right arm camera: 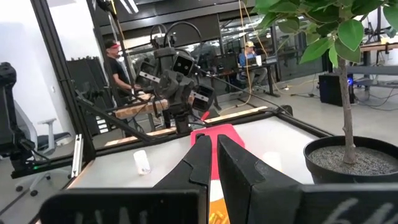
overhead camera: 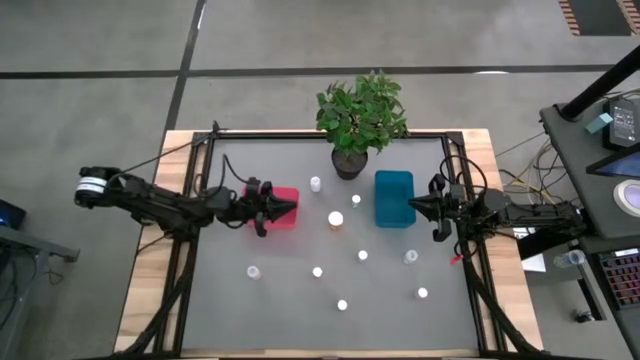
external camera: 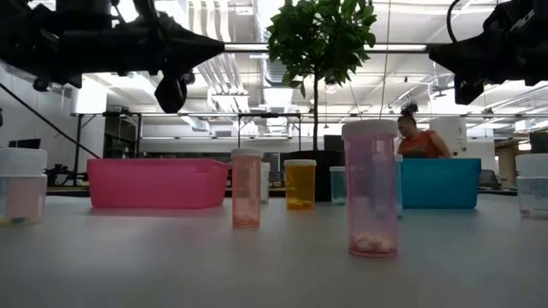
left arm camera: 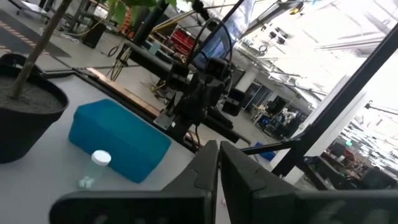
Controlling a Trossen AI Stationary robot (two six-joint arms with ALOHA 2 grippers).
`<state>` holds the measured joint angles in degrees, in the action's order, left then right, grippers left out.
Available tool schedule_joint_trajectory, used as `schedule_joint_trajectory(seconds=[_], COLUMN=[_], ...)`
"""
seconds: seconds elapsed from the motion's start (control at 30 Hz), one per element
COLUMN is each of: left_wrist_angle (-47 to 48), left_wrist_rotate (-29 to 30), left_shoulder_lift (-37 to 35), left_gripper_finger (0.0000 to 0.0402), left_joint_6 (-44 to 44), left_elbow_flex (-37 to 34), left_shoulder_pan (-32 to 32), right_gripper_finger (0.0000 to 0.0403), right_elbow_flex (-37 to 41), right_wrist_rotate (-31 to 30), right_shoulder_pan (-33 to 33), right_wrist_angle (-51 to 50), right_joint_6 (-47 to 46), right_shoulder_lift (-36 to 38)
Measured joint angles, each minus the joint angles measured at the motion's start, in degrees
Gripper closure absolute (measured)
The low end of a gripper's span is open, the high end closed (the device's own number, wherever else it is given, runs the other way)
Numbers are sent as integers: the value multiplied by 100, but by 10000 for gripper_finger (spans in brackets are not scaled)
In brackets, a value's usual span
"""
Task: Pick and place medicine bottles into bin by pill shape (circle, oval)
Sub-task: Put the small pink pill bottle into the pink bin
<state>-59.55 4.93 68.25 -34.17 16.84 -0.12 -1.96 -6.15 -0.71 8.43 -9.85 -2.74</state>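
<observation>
smooth rectangular red bin, teal bin

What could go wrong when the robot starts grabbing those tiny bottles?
Two things could, maybe. The tall, thin white-capped medicine bottles stand upright and loose on the grey table top, so a bump might tip one and send it rolling. The orange-tinted bottle stands between the red plastic bin and the teal-blue plastic bin, near the dark pot with the green plant. The shut left gripper or right gripper might brush those.
</observation>
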Motion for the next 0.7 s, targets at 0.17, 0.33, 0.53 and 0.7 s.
schedule_joint_trajectory(seconds=[0.17,0.33,0.53,0.7], left_wrist_angle=[5,0,-580,-977], left_wrist_rotate=[0,0,-1,-37], left_shoulder_lift=[202,490,857,999], left_gripper_finger=[402,402,402,402], left_joint_6=[0,-3,-304,-620], left_elbow_flex=[-7,-4,107,218], left_shoulder_pan=[0,0,-4,-4], right_gripper_finger=[385,385,385,385], right_elbow_flex=[0,0,0,0], right_wrist_rotate=[0,0,-2,1], right_shoulder_pan=[-2,-1,0,-1], right_wrist_angle=[-2,0,0,0], right_joint_6=[151,191,227,273], right_shoulder_lift=[0,2,0,0])
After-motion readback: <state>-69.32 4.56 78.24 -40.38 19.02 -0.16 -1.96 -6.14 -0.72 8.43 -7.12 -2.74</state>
